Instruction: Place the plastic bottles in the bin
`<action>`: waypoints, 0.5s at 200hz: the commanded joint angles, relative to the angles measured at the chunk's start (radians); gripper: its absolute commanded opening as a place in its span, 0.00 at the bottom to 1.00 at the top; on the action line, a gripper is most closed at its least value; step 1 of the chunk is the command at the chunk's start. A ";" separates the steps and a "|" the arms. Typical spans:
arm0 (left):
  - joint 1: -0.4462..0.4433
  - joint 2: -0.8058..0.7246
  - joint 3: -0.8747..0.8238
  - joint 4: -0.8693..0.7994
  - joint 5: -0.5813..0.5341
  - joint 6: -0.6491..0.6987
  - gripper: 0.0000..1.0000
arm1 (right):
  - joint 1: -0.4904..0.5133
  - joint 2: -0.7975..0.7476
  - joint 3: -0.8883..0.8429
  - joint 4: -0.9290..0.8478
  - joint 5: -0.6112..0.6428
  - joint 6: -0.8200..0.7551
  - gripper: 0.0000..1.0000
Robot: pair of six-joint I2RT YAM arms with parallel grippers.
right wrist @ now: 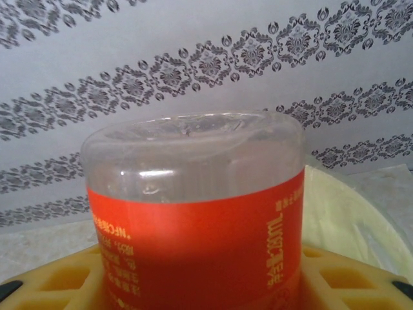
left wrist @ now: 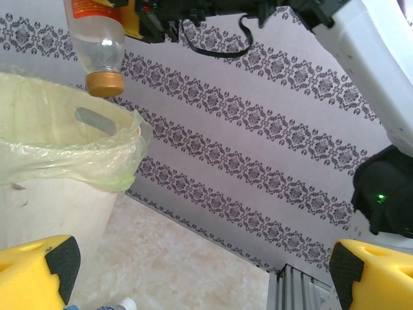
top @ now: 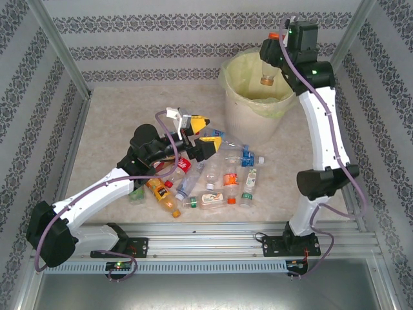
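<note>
1. My right jaws are clamped on a red-labelled bottle point(top: 269, 64). It hangs cap-down above the mouth of the bin point(top: 240, 110), clear of the rim.
2. In my right wrist view its clear base points up, and the label sits between my yellow pads point(right wrist: 58, 281).
3. My left jaws stand wide with nothing between them, above the far edge of the heap of bottles point(top: 213, 184) on the bench point(top: 110, 123).
4. My left wrist view has the bag-lined bin at left — the held bottle's orange cap point(left wrist: 104, 82) hangs just above it.
</note>
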 commanded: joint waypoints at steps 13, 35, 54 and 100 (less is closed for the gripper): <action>0.014 -0.004 -0.002 -0.038 -0.056 0.037 1.00 | -0.013 0.097 0.087 -0.084 0.010 -0.026 0.50; 0.015 -0.002 -0.014 -0.024 -0.091 0.016 1.00 | -0.024 0.139 0.085 -0.104 -0.001 -0.016 0.50; 0.019 0.001 -0.026 -0.001 -0.111 -0.008 1.00 | -0.025 0.164 0.070 -0.117 0.001 -0.018 0.50; 0.035 -0.004 -0.053 0.051 -0.137 -0.044 1.00 | -0.023 0.211 0.028 -0.137 -0.011 -0.024 0.53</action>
